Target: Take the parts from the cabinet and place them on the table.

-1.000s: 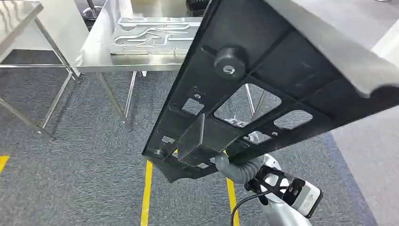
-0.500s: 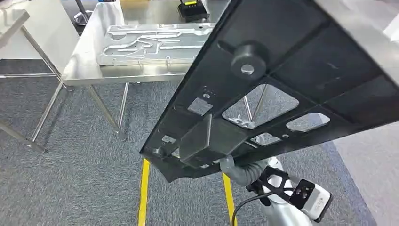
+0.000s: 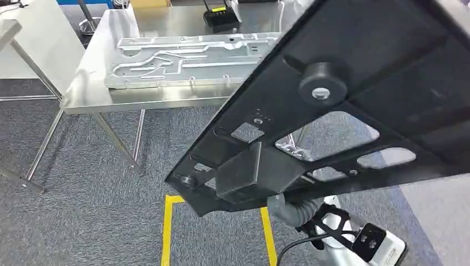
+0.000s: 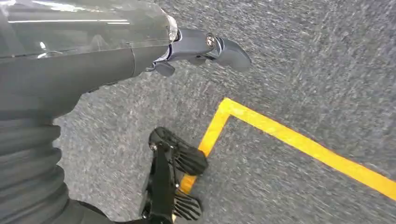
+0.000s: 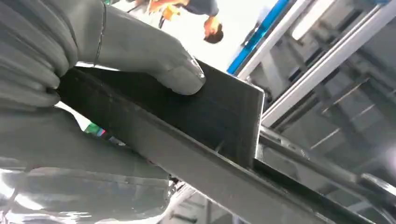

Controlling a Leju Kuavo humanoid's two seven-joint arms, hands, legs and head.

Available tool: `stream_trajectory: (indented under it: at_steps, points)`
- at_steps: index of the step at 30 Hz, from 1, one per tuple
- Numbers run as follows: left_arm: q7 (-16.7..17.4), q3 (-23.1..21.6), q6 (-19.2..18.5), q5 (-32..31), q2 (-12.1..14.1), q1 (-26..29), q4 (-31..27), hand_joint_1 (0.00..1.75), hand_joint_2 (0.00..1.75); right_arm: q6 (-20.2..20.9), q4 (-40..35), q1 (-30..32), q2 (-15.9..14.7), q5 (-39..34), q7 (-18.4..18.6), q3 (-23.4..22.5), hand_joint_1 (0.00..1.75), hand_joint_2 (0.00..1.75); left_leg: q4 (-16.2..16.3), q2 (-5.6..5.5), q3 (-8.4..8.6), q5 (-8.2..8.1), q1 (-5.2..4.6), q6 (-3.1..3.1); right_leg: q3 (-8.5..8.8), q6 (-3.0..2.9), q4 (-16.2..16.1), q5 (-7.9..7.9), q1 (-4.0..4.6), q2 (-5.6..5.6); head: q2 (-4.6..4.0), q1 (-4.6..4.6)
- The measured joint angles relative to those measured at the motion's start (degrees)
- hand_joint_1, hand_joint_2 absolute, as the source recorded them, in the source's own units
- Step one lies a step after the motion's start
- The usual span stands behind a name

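Head view: looking down over grey carpet (image 3: 83, 210), a steel table, and a large black part held up close to the camera.
Black part (image 3: 354, 111): flat dark panel with several cut-out windows, a round knob (image 3: 321, 83) on its face and a boxy block (image 3: 244, 172) near its lower end; tilted, rising from lower left to upper right, crossing most of the right side of the view.
Right hand (image 5: 79, 60): gripping the black part; in the right wrist view, grey thumb (image 5: 154, 60) pressed flat on the dark panel's face near its edge, ribbed cover bunched just behind; remaining fingers hidden behind the panel.
Right arm in head view: grey ribbed wrist cover (image 3: 291, 208) just under the part's lower end, with a white camera unit (image 3: 377, 246) strapped on below it.
Left hand (image 4: 205, 46): hanging above the carpet, dark fingers stretched out and touching nothing; open, holding nothing.
Steel table (image 3: 94, 88): shiny top on thin metal legs, standing beyond the part, upper left of the head view.
Silver part (image 3: 188, 58): flat stamped metal plate with raised channels, lying on the table top.
Black device (image 3: 220, 19): small box with a yellow label, at the far edge of the table, apart from the silver part.
Floor marking (image 3: 166, 227): yellow tape lines forming a corner on the carpet, below the black part's lower end.
Right wrist view background: metal frame rails and a blue strip, with a person far off, blurred.
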Motion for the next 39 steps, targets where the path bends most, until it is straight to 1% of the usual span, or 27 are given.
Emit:
stream_trajectory:
  at_steps: [2, 3, 4, 6, 7, 8, 9, 10, 12, 13, 14, 16, 18, 19, 21, 22, 23, 24, 25, 27, 29, 31, 33, 35, 37, 38, 39]
  points:
    - [-0.2, 0.0, 0.0, 0.0, 0.0, 0.0, 0.0, 0.00, 1.75, 0.1, -0.7, 0.2, 0.0, -0.1, 0.0, -0.1, 1.75, 1.75, 0.1, 0.08, 0.39, -0.34, 0.13, -0.65, 1.12, -0.83, -0.2, -0.21, -0.09, 0.26, 0.00, 0.00]
    - [-0.2, 0.0, -0.1, 0.0, 0.0, -0.2, 0.0, 0.00, 1.75, 0.8, -1.0, 0.2, -0.1, -0.7, 0.0, -0.2, 1.75, 1.75, 2.3, 0.00, -0.40, -0.60, 0.23, -0.74, 1.80, -1.20, -0.6, -0.45, -0.12, 0.23, 0.00, 0.02]
    - [-0.2, 0.0, -0.2, 0.0, 0.0, -0.3, 0.0, 0.00, 1.75, 1.5, -1.2, 0.1, -0.1, -1.4, 0.0, -0.2, 1.75, 1.75, 6.5, 0.00, -2.63, -1.58, 0.26, -0.80, 2.18, -1.58, -0.7, -0.74, -0.08, 0.24, 0.00, 0.00]
    - [-0.3, 0.0, -0.2, 0.0, 0.0, -0.3, 0.0, 0.00, 1.75, 2.2, -1.2, 0.3, -0.2, -1.8, 0.0, -0.3, 1.75, 1.75, 15.2, 0.00, -8.14, -5.22, 0.28, -1.03, 2.80, -1.87, -0.7, -1.41, 0.02, 0.38, 0.00, 0.00]
    - [-0.3, 0.0, -0.2, 0.0, 0.0, -0.2, 0.0, 0.00, 1.75, 2.3, -1.2, 0.4, -0.3, -1.9, 0.0, -0.4, 1.75, 1.75, 17.8, -0.01, -10.31, -6.70, 0.27, -1.10, 3.20, -1.88, -0.7, -1.78, 0.09, 0.56, 0.00, 0.00]
    - [-0.2, 0.0, -0.2, 0.0, 0.0, -0.1, 0.0, 0.00, 1.75, 2.3, -1.2, 0.4, -0.3, -1.9, 0.0, -0.4, 1.75, 1.75, 18.4, 0.00, -11.58, -6.92, 0.27, -1.09, 3.75, -1.88, -0.7, -2.20, 0.16, 0.72, 0.00, 0.00]
    - [-0.2, 0.0, -0.2, 0.0, 0.0, 0.0, 0.0, 0.00, 1.75, 2.3, -1.2, 0.4, -0.3, -2.0, 0.0, -0.4, 1.75, 1.75, 16.5, 0.00, -11.64, -5.56, 0.27, -1.00, 4.42, -1.84, -0.7, -2.67, 0.25, 0.86, 0.00, 0.00]
    - [-0.2, 0.0, -0.2, 0.0, 0.0, 0.0, 0.0, 0.00, 1.75, 2.3, -1.2, 0.4, -0.3, -2.0, 0.0, -0.5, 1.75, 1.75, 12.6, 0.00, -10.67, -2.62, 0.26, -0.67, 5.16, -1.81, -0.7, -3.16, 0.35, 0.94, 0.00, 0.00]
    - [-0.3, 0.0, -0.2, 0.0, 0.1, 0.0, 0.0, 0.00, 1.75, 2.3, -1.2, 0.4, -0.3, -2.0, 0.0, -0.5, 1.75, 1.75, 2.8, 0.02, -7.64, 5.14, -0.11, 0.40, 6.26, -1.67, -0.8, -4.11, 0.41, 0.94, 0.00, 0.00]
    - [-0.2, 0.0, -0.2, 0.0, 0.2, 0.0, 0.0, 0.00, 1.75, 2.3, -1.2, 0.4, -0.4, -2.0, 0.0, -0.5, 1.75, 1.75, 1.5, -0.10, -7.76, 5.33, -0.51, 0.52, 6.74, -1.36, -0.5, -4.39, 0.70, 1.06, 0.00, 0.02]
    - [-0.2, 0.0, -0.2, 0.0, 0.3, -0.1, 0.0, 0.00, 1.75, 2.3, -1.2, 0.5, -0.4, -2.1, 0.0, -0.5, 1.75, 1.75, 1.4, -0.21, -7.66, 3.77, -0.57, 0.66, 6.48, -0.87, -0.7, -4.65, 0.64, 1.27, 0.00, 0.02]
    - [-0.3, 0.0, -0.2, 0.0, 0.2, 0.0, 0.0, 0.00, 1.75, 2.3, -1.3, 0.6, -0.5, -2.1, 0.0, -0.6, 1.75, 1.75, 0.7, -0.14, -7.29, 4.96, -0.50, 1.44, 6.89, -0.11, 0.0, -4.27, 0.65, 1.24, 0.00, 0.02]
    - [-0.3, 0.0, -0.3, 0.0, 0.2, 0.0, 0.0, 0.00, 1.75, 2.0, -1.5, 0.5, -0.6, -1.8, 0.0, -0.7, 1.75, 1.75, 0.1, -0.23, -5.80, 5.20, -0.12, 1.76, 6.97, 0.54, 1.0, -5.34, 0.51, 1.04, 0.00, 0.02]
    - [-0.3, 0.0, -0.3, 0.0, 0.2, -0.1, 0.0, 0.00, 1.75, 2.0, -1.5, 0.2, -0.6, -1.7, 0.0, -0.7, 1.75, 1.75, 0.0, -0.23, -5.51, 5.07, -0.04, 1.95, 5.81, 0.99, 3.2, -6.42, 0.50, 0.88, 0.00, 0.02]
    - [-0.2, 0.0, -0.4, 0.0, 0.1, -0.3, 0.0, 0.00, 1.75, 1.1, -0.7, -1.0, -0.5, -0.9, 0.0, -0.6, 1.75, 1.75, 0.1, -0.20, -5.36, 4.66, -0.05, 2.11, 0.45, 1.45, 11.6, -10.45, 0.12, 0.83, 0.00, 0.02]
    - [-0.1, 0.0, -0.4, 0.0, 0.1, -0.4, 0.0, 0.00, 1.75, 0.5, 0.1, -1.5, -0.4, -0.6, 0.0, -0.4, 1.75, 1.75, 0.1, -0.18, -5.23, 4.40, -0.06, 2.10, -2.24, 1.49, 15.4, -11.81, -0.03, 0.82, 0.00, 0.02]
    - [0.0, 0.0, -0.4, 0.0, 0.1, -0.4, 0.0, 0.00, 1.75, 0.0, 0.7, -1.8, -0.3, -0.6, 0.0, -0.2, 1.75, 1.75, 0.1, -0.20, -4.97, 4.14, -0.05, 2.05, -3.82, 1.66, 16.9, -11.57, -0.17, 0.77, 0.00, 0.02]
    - [0.0, 0.0, -0.4, 0.0, 0.1, -0.4, 0.0, 0.00, 1.75, -0.1, 1.2, -2.1, -0.2, -0.7, 0.0, 0.1, 1.75, 1.75, 0.1, -0.24, -4.54, 3.85, -0.04, 1.98, -3.93, 1.86, 15.7, -9.95, -0.29, 0.67, 0.00, 0.02]
    - [0.1, 0.0, -0.4, 0.0, 0.1, -0.3, 0.0, 0.00, 1.75, -0.2, 1.5, -2.4, -0.1, -0.7, 0.0, 0.4, 1.75, 1.75, 0.1, -0.33, -4.02, 3.50, -0.03, 1.89, -2.91, 1.85, 12.3, -7.15, -0.41, 0.55, 0.00, 0.02]
    - [0.1, 0.0, -0.4, 0.0, 0.0, -0.3, 0.0, 0.00, 1.75, -0.3, 2.0, -3.3, 0.0, -0.7, 0.0, 0.7, 1.75, 1.75, 0.0, -0.43, -2.78, 2.71, -0.03, 1.54, 1.17, 1.61, 1.5, 0.11, -0.49, 0.41, 0.00, 0.02]
    - [0.0, 0.0, -0.5, 0.0, 0.0, -0.4, 0.0, 0.00, 1.75, -0.3, 2.7, -4.0, 0.0, -0.8, 0.0, 0.9, 1.75, 1.75, -0.1, -0.49, -2.66, 2.35, -0.11, 0.84, 1.29, 0.64, 0.2, -3.19, 0.16, 0.14, 0.00, 0.02]
    - [-0.1, 0.0, -0.6, 0.0, 0.0, -0.3, 0.0, 0.00, 1.75, -0.2, 3.2, -4.0, 0.0, -1.0, 0.0, 1.0, 1.75, 1.75, 0.6, -0.45, -2.34, 2.46, -0.28, -0.08, 1.57, -0.37, -0.3, -1.06, 0.10, 0.24, 0.00, 0.00]
    - [-0.2, 0.0, -0.6, 0.0, 0.0, -0.4, 0.0, 0.00, 1.75, 0.2, 3.8, -4.5, 0.0, -1.1, 0.0, 1.5, 1.75, 1.75, 1.6, -0.38, -2.34, 1.85, -0.09, -0.65, 2.94, -0.96, -0.8, -1.13, -0.17, 0.24, 0.00, 0.02]
    - [-0.2, 0.0, -0.6, 0.0, 0.0, -0.6, 0.0, 0.00, 1.75, 0.5, 4.4, -5.3, 0.2, -1.3, 0.0, 2.1, 1.75, 1.75, 7.2, -0.39, -5.32, 0.04, 0.06, -1.06, 3.46, -1.56, -0.9, -1.52, -0.14, 0.19, 0.00, 0.00]
    - [-0.2, 0.0, -0.5, 0.0, 0.0, -0.4, 0.0, 0.00, 1.75, 1.4, 5.7, -5.6, 0.4, -1.5, 0.0, 2.7, 1.75, 1.75, 16.3, -0.39, -11.07, -4.42, 0.07, -1.43, 3.79, -1.86, -0.8, -2.06, 0.04, 0.21, 0.00, 0.00]
    - [-0.2, 0.1, -0.5, 0.0, 0.0, -0.3, 0.0, 0.00, 1.75, 1.6, 6.2, -5.6, 0.4, -1.5, 0.0, 3.0, 1.75, 1.75, 18.7, -0.39, -12.98, -5.01, 0.08, -1.34, 4.01, -1.87, -0.8, -2.31, 0.11, 0.28, 0.00, 0.00]
    - [-0.2, 0.2, -0.5, 0.0, -0.1, -0.2, 0.0, 0.00, 1.75, 1.7, 6.5, -5.6, 0.4, -1.5, 0.0, 3.2, 1.75, 1.75, 18.5, -0.39, -13.67, -4.07, 0.08, -1.18, 4.35, -1.85, -0.8, -2.59, 0.15, 0.33, 0.00, 0.00]
